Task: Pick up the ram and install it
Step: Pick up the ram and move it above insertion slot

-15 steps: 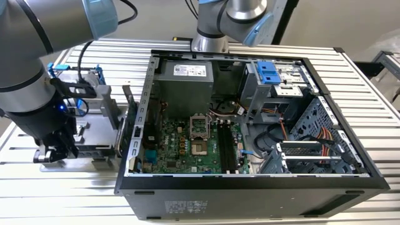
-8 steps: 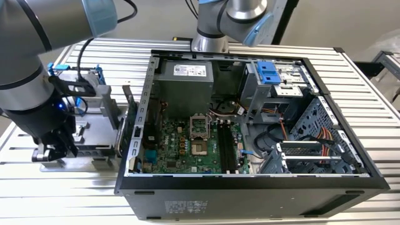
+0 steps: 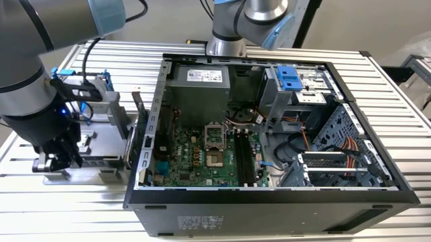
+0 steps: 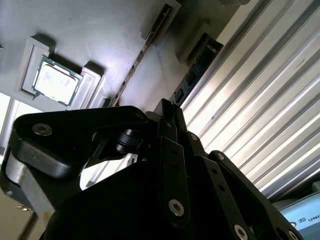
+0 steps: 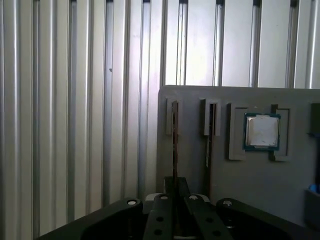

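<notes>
The ram (image 5: pixel 174 135) is a thin dark stick held on edge above the outermost slot of a grey parts tray (image 5: pixel 250 185). It also shows in the second wrist view as the ram (image 4: pixel 194 72). My gripper (image 5: pixel 176 187) is down over the stick's near end, fingers drawn close together with the stick's edge running between them. In the exterior view my gripper (image 3: pixel 59 157) hangs low over the tray (image 3: pixel 101 136) at the exterior view's left, beside the open computer case (image 3: pixel 145 166). A second stick (image 5: pixel 209 140) stands in the neighbouring slot.
A square silver processor chip (image 5: pixel 261 131) lies in a tray recess beyond the sticks. A hard drive in a blue-handled bracket (image 3: pixel 84 85) stands at the tray's far end. Black memory slots (image 3: pixel 244 156) run along the case's motherboard. Ribbed metal table (image 5: pixel 75 100) surrounds the tray.
</notes>
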You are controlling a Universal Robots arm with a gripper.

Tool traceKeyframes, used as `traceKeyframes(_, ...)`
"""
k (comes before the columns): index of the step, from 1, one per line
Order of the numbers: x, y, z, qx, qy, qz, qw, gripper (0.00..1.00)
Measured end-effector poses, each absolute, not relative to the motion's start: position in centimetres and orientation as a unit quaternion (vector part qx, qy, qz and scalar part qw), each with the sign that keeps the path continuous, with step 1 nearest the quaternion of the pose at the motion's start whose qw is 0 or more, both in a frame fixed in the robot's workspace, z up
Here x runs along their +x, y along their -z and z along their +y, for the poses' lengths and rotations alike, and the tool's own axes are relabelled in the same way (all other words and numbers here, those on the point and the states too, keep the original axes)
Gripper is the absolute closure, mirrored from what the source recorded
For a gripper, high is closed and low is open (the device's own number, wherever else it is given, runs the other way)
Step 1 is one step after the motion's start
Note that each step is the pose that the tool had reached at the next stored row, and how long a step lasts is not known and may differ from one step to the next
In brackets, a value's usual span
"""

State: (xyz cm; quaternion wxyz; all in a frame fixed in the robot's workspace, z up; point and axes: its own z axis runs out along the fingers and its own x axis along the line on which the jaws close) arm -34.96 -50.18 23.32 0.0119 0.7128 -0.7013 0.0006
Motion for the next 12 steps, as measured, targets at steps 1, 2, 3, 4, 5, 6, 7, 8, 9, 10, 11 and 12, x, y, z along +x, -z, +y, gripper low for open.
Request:
traceKeyframes(1, -34.96, -23.39, -50.17, 0.712, -0.001, -0.702, 0.012, 1.00)
traceKeyframes(2, -34.96, -23.46, -50.17, 0.712, -0.001, -0.702, 0.012, 1.00)
traceKeyframes(3, -34.96, -23.53, -50.17, 0.712, -0.001, -0.702, 0.012, 1.00)
traceKeyframes(4, -34.96, -23.60, -50.17, 0.711, -0.001, -0.703, 0.012, 1.00)
traceKeyframes(5, -34.96, -23.66, -50.17, 0.711, -0.001, -0.703, 0.012, 1.00)
traceKeyframes(6, -34.96, -23.74, -50.17, 0.711, 0.000, -0.703, 0.012, 1.00)
traceKeyframes(7, -34.96, -23.82, -50.17, 0.711, 0.000, -0.703, 0.012, 1.00)
traceKeyframes(8, -34.96, -23.90, -50.17, 0.710, 0.000, -0.704, 0.012, 1.00)
traceKeyframes(9, -34.96, -23.97, -50.17, 0.710, 0.000, -0.704, 0.012, 1.00)
traceKeyframes(10, -34.96, -24.05, -50.17, 0.710, 0.000, -0.704, 0.012, 1.00)
traceKeyframes(11, -34.96, -24.14, -50.17, 0.710, 0.000, -0.704, 0.012, 1.00)
traceKeyframes(12, -34.96, -24.23, -50.17, 0.710, 0.000, -0.704, 0.012, 1.00)
